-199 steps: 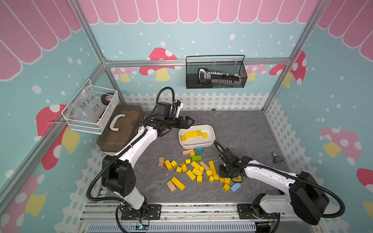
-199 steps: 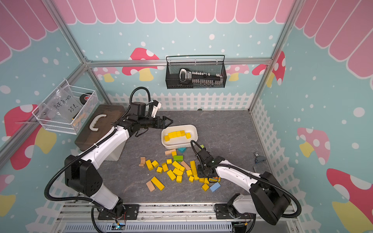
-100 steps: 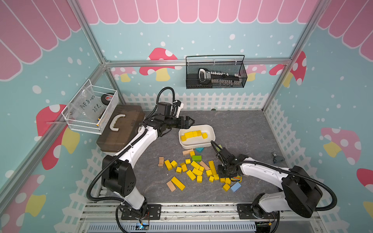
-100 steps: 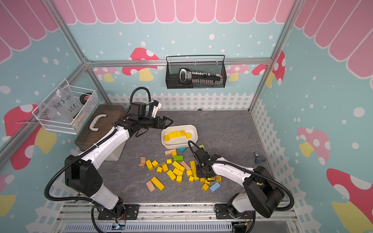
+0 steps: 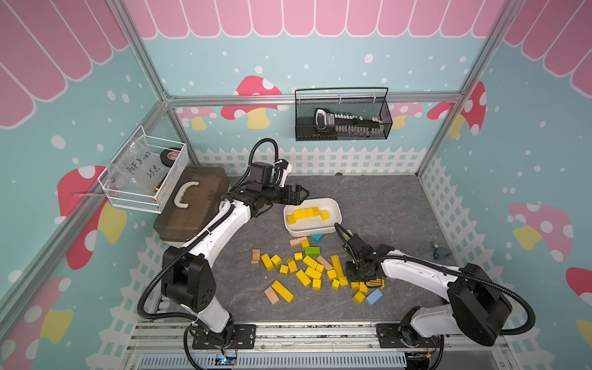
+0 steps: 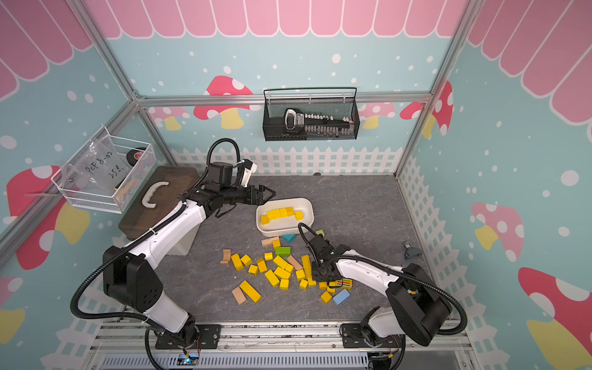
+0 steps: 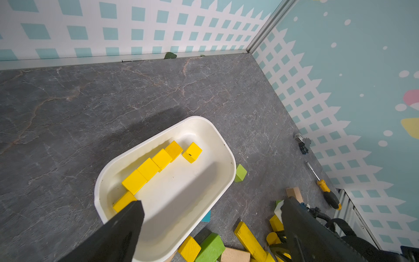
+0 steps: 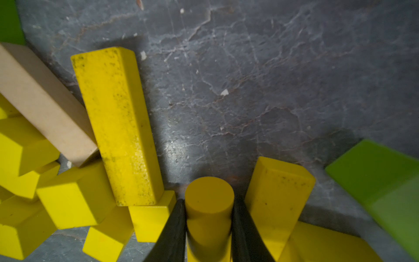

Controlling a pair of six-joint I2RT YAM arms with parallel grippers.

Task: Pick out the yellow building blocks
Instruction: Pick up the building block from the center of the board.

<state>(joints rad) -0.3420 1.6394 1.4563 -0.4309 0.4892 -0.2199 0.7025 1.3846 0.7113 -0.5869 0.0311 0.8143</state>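
Clamped between the right fingers (image 8: 172,226) — a yellow cylinder (image 8: 209,199), among yellow building blocks (image 5: 309,262) on the desk (image 5: 384,205) before the white tub (image 5: 307,231). Lift straight up, clear of the long yellow bar (image 8: 118,124), toward the tub — minding left fingers (image 7: 118,233) spread apart at its rim.

Left end effector (image 6: 269,196) hangs with jaws apart just beside the left rim of the white tub (image 6: 288,226), which has a row of yellow blocks (image 6: 282,212) inside. More lie loose on the grey worktop (image 6: 358,205), mixed with tan, green and blue ones. Right end effector (image 6: 324,276) is down at the scatter's right edge, jaws hidden.
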